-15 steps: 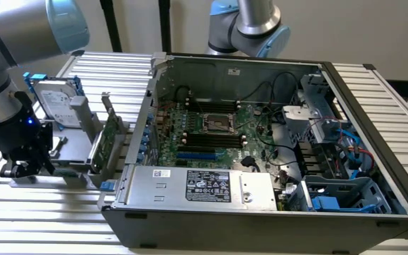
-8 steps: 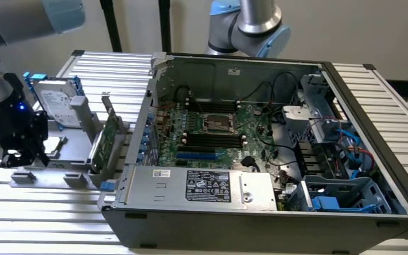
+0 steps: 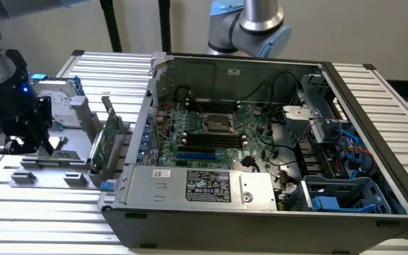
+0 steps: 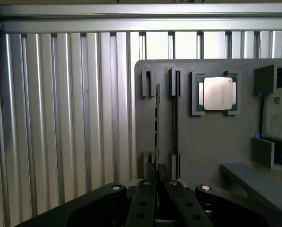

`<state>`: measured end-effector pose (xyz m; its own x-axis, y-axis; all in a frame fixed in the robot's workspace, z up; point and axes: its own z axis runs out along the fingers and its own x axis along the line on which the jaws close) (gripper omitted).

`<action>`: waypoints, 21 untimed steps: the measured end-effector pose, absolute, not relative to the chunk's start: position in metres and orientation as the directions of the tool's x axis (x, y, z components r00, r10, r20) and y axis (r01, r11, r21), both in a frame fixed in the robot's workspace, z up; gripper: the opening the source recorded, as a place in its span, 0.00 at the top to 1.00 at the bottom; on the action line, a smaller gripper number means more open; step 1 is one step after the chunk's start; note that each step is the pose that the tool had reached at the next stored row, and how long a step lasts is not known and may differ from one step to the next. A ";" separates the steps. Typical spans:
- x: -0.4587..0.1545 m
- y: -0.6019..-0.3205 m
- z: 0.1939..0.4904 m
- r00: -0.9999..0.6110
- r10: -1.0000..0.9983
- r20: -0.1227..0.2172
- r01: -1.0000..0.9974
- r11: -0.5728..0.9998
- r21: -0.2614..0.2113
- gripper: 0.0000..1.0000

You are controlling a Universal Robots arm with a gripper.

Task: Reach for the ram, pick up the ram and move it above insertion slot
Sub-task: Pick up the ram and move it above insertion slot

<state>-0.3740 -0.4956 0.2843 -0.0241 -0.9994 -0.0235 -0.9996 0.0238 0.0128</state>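
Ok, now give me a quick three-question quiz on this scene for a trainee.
1. True or false: the case lies open, with its board in sight.
2. What sits in the square holder near the ram? A) a CPU B) a fan C) a screwdriver
3. Fill in: the hand hangs over the grey ___ with the ram held in its fingers.

Key: 1 true; 2 A; 3 tray.
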 end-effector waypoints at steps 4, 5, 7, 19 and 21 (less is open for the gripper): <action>-0.359 -0.496 0.302 -0.021 -0.999 -0.033 -1.000 0.021 0.013 0.87; -0.356 -0.496 0.307 -0.021 -0.999 -0.035 -1.000 0.020 0.013 0.87; -0.348 -0.496 0.316 -0.020 -0.999 -0.039 -1.000 0.019 0.013 0.87; -0.297 -0.496 0.370 -0.018 -0.998 -0.053 -1.000 0.017 0.015 0.87; -0.288 -0.496 0.379 -0.018 -0.998 -0.053 -1.000 0.017 0.016 0.87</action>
<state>-0.2880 -0.4959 0.3793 -0.0176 -0.9984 -0.0530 -0.9997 0.0168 0.0158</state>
